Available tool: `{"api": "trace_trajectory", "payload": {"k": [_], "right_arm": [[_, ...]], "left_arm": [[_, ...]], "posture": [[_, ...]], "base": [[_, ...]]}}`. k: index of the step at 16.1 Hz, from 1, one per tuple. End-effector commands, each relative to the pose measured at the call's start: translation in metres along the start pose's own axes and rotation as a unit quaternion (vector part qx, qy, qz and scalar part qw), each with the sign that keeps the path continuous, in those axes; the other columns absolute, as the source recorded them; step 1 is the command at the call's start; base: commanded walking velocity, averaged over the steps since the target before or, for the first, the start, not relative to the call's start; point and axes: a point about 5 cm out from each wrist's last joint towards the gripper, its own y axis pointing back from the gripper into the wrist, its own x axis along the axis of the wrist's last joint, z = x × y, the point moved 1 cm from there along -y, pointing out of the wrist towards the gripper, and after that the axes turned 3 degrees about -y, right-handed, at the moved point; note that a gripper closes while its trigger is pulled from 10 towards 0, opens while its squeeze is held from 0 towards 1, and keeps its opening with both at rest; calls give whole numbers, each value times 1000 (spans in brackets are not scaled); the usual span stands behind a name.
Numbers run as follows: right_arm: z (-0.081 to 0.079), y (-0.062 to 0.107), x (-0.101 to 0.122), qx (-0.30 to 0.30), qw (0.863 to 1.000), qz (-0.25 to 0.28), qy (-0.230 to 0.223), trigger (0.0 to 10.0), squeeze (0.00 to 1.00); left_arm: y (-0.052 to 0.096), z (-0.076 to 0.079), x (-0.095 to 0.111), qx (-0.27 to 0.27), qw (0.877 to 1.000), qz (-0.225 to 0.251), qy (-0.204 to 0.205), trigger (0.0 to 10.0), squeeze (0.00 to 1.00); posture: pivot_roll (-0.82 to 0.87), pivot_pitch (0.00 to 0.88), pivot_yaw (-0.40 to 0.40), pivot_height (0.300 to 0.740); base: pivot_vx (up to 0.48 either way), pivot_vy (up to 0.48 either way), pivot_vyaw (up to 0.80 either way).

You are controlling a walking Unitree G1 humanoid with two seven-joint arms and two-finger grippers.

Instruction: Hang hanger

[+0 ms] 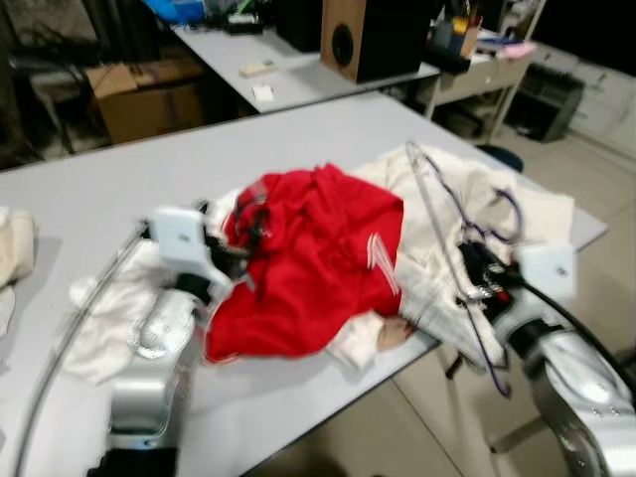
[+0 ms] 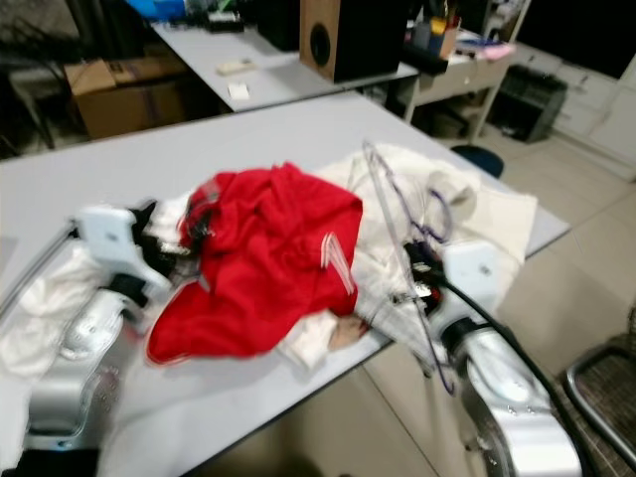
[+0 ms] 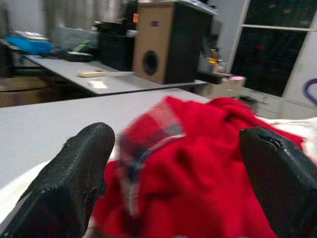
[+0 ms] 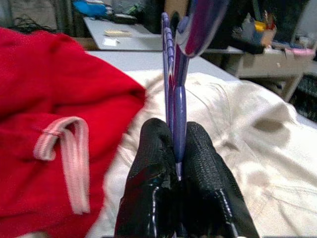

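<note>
One purple hanger (image 4: 174,74) stands pinched by its edge between the closed fingers of the right pincer (image 4: 179,148), lifted over the cream garment (image 4: 247,134) at the table's (image 1: 149,169) near corner, seemingly so it can be carried off to hang. Just beside it lies one red garment (image 1: 318,258). The left pincer (image 3: 178,163) holds nothing; its two fingers are spread wide toward the red cloth, probably to steady or grasp it.
</note>
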Motion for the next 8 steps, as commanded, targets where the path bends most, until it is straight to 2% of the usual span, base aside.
{"api": "trace_trajectory", "payload": {"k": [1,6,7,8], "right_arm": [[-1,5,4,9,1000,7,-9,10000,0],[14,25,-3,-27,999,-7,-40,10000,0],[17,32,-3,-21,999,-20,-22,10000,0],[22,36,-3,-28,999,-21,-16,10000,0]], "left_arm": [[0,-6,3,1,1000,1,3,10000,1000],[-19,5,-2,-41,998,-3,54,10000,1000],[-23,15,0,-87,994,-2,60,10000,0],[-24,22,1,-116,992,1,56,10000,0]], "posture": [[-70,0,-1,740],[-175,0,74,740],[-186,0,76,740],[-198,0,76,740]], "base": [[0,0,0],[0,0,0],[0,0,0],[0,0,0]]}}
